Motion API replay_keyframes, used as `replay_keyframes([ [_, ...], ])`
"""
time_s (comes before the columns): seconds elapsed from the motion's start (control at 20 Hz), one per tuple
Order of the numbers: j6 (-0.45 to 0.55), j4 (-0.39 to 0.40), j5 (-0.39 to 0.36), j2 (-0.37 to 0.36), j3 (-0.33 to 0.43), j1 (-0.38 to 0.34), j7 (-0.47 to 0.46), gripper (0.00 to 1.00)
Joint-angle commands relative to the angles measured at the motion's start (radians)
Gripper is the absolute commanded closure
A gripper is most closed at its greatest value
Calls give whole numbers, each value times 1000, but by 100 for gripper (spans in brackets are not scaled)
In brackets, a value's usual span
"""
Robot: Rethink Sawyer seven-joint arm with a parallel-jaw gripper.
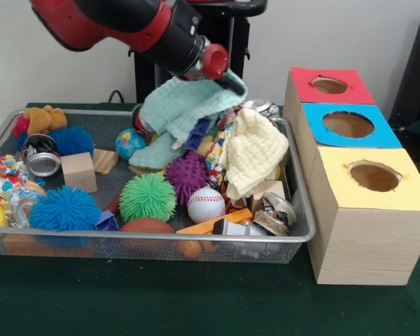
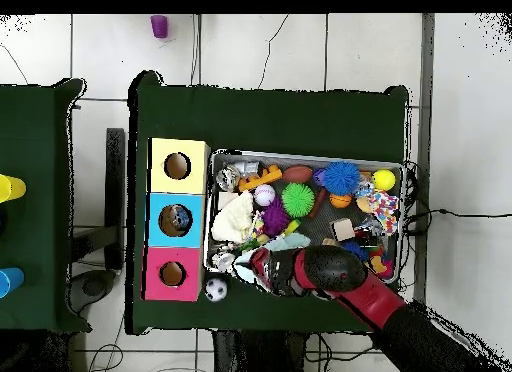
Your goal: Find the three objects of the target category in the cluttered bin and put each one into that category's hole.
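nearest the camera, the yellow-topped wooden box [image 1: 372, 213] stands on the green worktop [image 1: 161, 297] beside the silver wire-mesh bin [image 1: 196, 241]. a mint green cloth [image 1: 189, 105] hangs under the arm's end over the bin's far side; the fingers are hidden, so i cannot tell their state. judged from this, lift until the cloth clears the clutter, then carry it over a hole. only the overhead view shows a small black-and-white ball [image 2: 216, 288] outside the bin.

Green table [image 1: 161, 301] carries bin [image 1: 304, 234], three boxes [image 1: 367, 231] (touching), soccer ball [image 2: 215, 288].
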Motion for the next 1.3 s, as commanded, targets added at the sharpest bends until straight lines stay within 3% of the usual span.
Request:
replay_keyframes([
  [0.05,44,60,77,61,112,-3,42,100],
  [0.55,67,-110,1,173,21,47,-47,100],
  [0.7,57,-205,-80,198,-5,70,-129,100],
  [0.9,-105,-320,-312,137,-54,141,-180,100],
  [1.0,-280,-339,-473,78,-79,183,-139,100],
  [1.15,-460,-366,-626,13,-155,271,10,100],
  [1.25,-553,-396,-684,-14,-253,361,127,100],
  [1.3,-561,-401,-690,-17,-267,375,140,100],
])
